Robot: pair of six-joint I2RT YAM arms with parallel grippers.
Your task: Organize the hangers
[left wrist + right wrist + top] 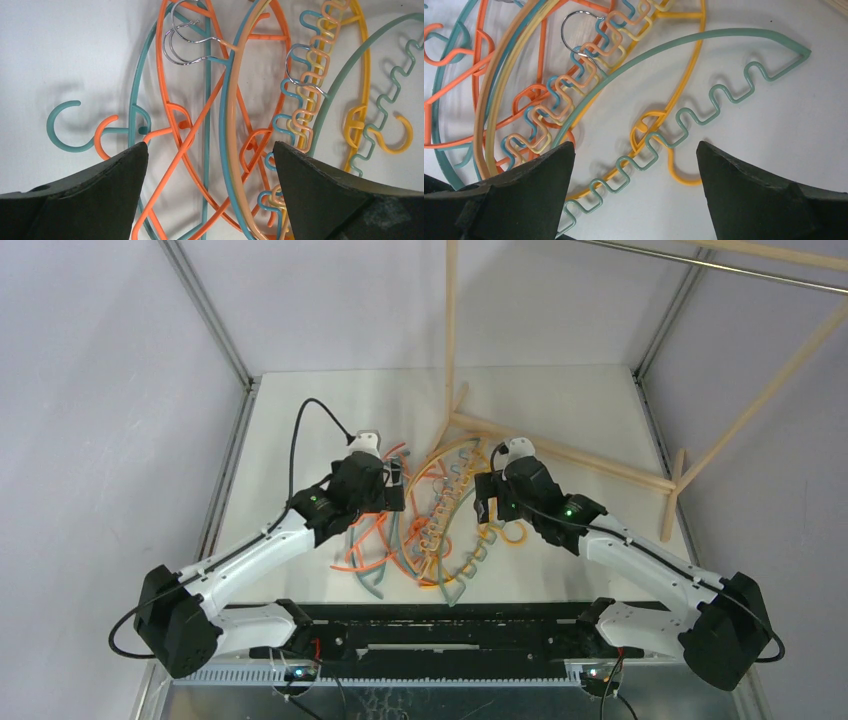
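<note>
A tangled heap of hangers in orange, peach, yellow and teal lies flat on the white table. My left gripper hovers over the heap's left side, open and empty; in the left wrist view orange and teal-blue hangers lie under the gap. My right gripper hovers over the heap's right side, open and empty; in the right wrist view a grey-green wavy-barred hanger crosses a yellow hanger below the gap. Metal hooks show at the heap's far end.
A pale wooden rack stands upright at the back right, its base pole just beyond the right gripper and an upright pole rising behind the heap. Grey frame posts and walls bound the table. A black rail runs along the near edge.
</note>
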